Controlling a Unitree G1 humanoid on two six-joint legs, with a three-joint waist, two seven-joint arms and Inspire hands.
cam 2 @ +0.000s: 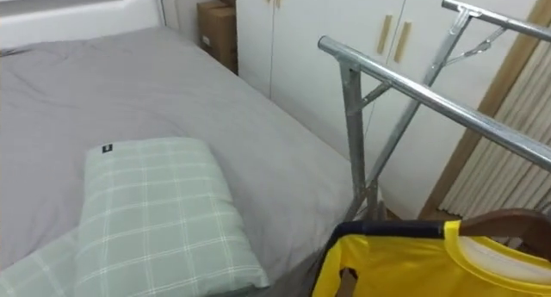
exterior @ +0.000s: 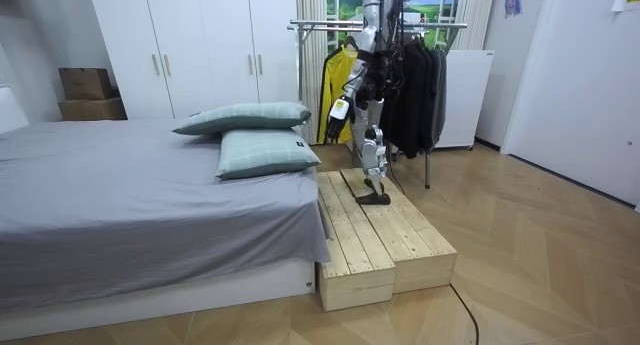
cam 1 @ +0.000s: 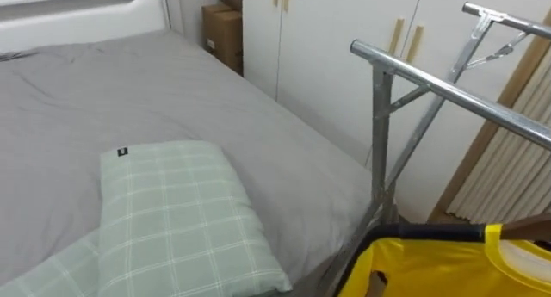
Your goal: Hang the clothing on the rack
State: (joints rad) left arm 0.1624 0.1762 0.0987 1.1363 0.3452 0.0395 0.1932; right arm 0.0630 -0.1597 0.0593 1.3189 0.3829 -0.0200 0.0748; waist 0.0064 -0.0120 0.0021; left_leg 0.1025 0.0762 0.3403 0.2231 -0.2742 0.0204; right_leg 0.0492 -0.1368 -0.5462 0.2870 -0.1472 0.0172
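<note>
Though unable to tell grip of hand, can see yellow shirt (cam 2: 405, 262) on hanger (cam 2: 508, 218) low right, just under rack rail (cam 2: 430, 95). Check hanger seating on rail.

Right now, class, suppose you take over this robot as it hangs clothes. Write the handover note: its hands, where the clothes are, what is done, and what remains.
Hands: in the room view one hand is low beside the yellow shirt; which hand it is cannot be told, nor whether a hand grips the hanger.
Things: the yellow shirt is on a wooden hanger under the rail of the metal clothes rack. Dark clothes hang further along.
Done: the yellow shirt looks hung.
Left: probably check that the hanger sits on the rail, then look for more clothes.
</note>
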